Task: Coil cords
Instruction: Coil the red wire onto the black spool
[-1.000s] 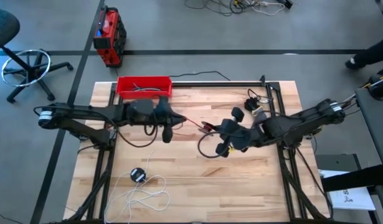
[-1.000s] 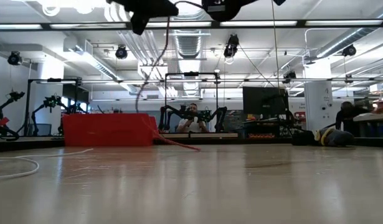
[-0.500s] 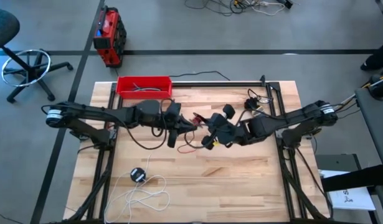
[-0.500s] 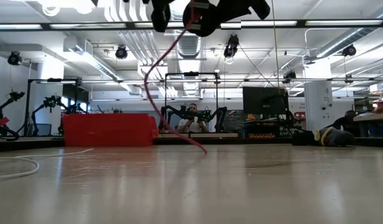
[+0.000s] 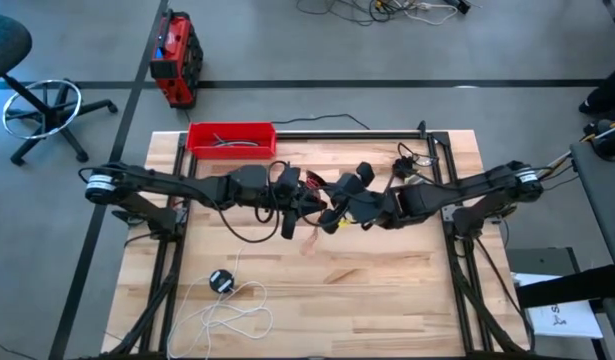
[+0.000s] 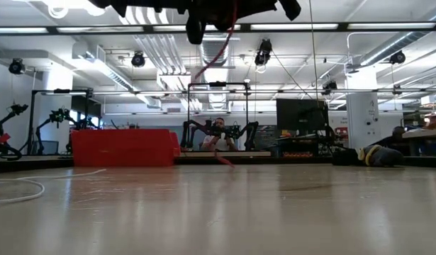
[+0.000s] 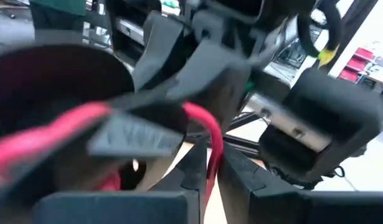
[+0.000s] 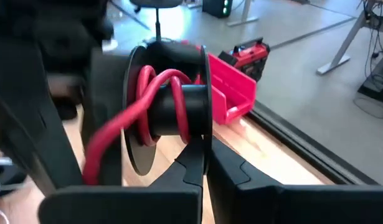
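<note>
Both of my arms have drawn closer over the last second, and my grippers now meet above the middle of the wooden table (image 5: 387, 290). Far less of the red cord (image 5: 309, 240) trails on the boards than before; only a short tail hangs down from the grippers to the wood.

Behind them the red tray (image 5: 231, 138) sits at the table's far edge, left of centre. The white cord (image 5: 232, 310) lies in loose loops near the front left corner, its black disc (image 5: 221, 281) just beside them.

My right gripper (image 8: 205, 163) is pinched narrow on a black spool (image 8: 169, 107) that carries several turns of the red cord. My left gripper (image 7: 211, 180) has its fingers nearly together with the red cord running down between them.
</note>
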You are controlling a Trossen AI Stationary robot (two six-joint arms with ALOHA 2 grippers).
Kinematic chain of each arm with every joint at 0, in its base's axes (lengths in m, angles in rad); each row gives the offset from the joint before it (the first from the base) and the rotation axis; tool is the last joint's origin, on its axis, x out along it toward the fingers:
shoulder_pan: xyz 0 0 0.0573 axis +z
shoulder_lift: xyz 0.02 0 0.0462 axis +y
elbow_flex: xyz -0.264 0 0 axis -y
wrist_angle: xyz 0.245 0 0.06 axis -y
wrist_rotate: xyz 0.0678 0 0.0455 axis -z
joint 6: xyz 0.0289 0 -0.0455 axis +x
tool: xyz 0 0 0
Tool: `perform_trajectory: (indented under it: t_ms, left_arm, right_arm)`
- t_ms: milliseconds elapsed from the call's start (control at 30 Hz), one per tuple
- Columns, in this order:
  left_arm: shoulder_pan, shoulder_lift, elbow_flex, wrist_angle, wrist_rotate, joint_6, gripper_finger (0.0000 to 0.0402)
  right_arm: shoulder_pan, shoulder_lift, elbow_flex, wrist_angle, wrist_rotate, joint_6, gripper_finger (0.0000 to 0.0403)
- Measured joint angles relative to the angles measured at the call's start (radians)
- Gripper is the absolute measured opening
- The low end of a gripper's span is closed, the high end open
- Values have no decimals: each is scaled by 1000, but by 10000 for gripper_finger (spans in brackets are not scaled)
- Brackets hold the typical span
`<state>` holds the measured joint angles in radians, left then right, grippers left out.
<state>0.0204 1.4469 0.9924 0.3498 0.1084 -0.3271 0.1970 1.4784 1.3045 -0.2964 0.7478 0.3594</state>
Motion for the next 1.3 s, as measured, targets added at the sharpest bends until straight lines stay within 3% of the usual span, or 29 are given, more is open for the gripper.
perform_trajectory:
  t_ms: [267,800,1300]
  left_arm:
    - [-5,1,0,-65,-102,25,52]
    - [-19,30,0,-57,-107,130,116]
    - [-59,152,0,80,-151,275,97]
  right_arm:
    - [6,-63,0,22,8,-52,0]
    - [39,-110,0,55,8,-123,0]
    - [56,-112,1,70,3,-136,0]
